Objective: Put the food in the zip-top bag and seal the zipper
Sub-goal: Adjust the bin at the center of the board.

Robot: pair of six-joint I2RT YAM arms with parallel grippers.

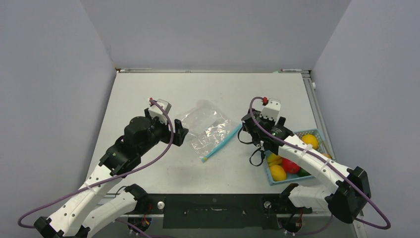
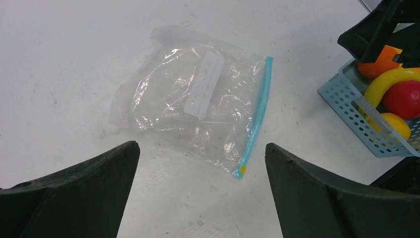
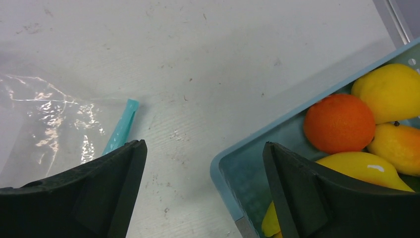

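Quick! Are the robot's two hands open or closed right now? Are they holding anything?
Left end effector: open, holding nothing.
Right end effector: open, holding nothing.

A robotics lab test cell: plain grey panel walls box in a scuffed white tabletop stretching ahead of the left gripper and right gripper, whose white arms bolt to a black metal rail behind them.

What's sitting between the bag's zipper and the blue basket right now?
Nothing rests there: the right wrist view shows bare tabletop between the zipper and the basket. The open right gripper hangs above that gap.
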